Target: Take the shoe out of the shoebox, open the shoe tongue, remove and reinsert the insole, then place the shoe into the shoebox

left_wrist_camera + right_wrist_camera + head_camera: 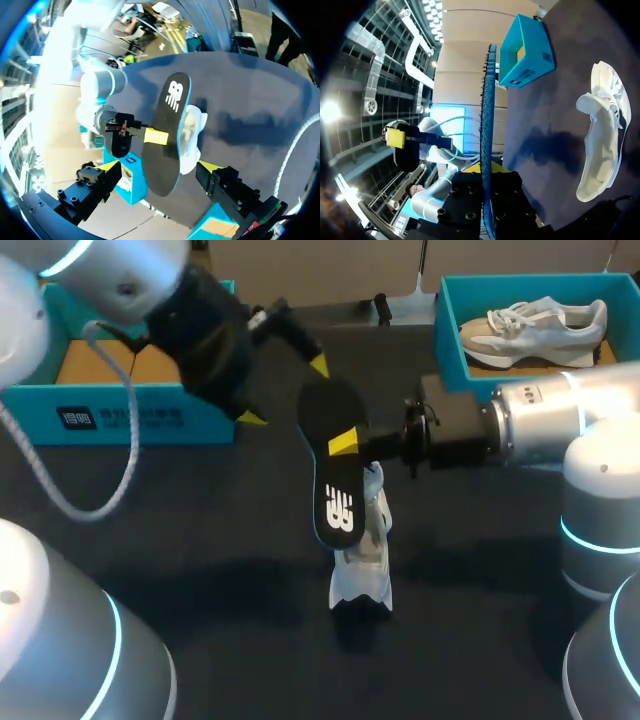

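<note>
The right end effector (345, 445) was pinched shut on the black insole (325, 480), holding it above the white shoe (365, 565) on the desk (200, 540). The left end effector (284, 392) was wide open and empty, at 11 o'clock from the insole.

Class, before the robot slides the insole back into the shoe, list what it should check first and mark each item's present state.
1. Insole clamped by right gripper: ok, held near mid-length.
2. Left gripper open, ready to assist: ok.
3. Left gripper clear of the insole: cannot tell.
4. Shoe standing on the table under the insole's lower end: ok.
5. Shoe's opening spread wide enough: cannot tell.
6. Left shoebox free to take the shoe: ok where visible, partly hidden.
</note>
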`<action>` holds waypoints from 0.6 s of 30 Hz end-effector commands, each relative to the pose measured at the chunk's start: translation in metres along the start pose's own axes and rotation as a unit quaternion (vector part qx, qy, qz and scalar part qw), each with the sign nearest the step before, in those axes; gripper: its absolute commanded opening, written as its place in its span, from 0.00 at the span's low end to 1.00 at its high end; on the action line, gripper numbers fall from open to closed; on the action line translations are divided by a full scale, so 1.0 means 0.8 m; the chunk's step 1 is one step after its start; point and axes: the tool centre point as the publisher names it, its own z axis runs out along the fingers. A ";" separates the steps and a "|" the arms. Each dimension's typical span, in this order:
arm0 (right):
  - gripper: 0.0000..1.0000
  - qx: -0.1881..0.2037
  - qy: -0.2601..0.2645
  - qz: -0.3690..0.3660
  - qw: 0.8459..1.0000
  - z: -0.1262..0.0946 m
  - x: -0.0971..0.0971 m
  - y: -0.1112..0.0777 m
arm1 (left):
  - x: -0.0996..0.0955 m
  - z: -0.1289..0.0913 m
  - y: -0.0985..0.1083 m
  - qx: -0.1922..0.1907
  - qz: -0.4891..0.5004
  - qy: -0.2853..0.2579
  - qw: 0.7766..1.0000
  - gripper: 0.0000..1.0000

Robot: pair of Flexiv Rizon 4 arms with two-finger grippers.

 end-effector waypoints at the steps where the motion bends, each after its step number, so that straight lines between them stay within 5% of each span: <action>1: 0.00 -0.010 0.003 0.000 1.000 -0.008 0.003 -0.010 | 0.036 -0.008 0.009 0.033 -0.041 -0.263 0.963 1.00; 10: 0.00 -0.027 0.008 -0.005 1.000 -0.016 0.002 -0.010 | 0.030 -0.029 -0.001 0.029 -0.036 -0.331 0.943 1.00; 18: 0.00 -0.027 0.008 -0.005 1.000 -0.020 0.000 -0.009 | 0.030 -0.033 -0.012 0.026 -0.012 -0.338 0.941 1.00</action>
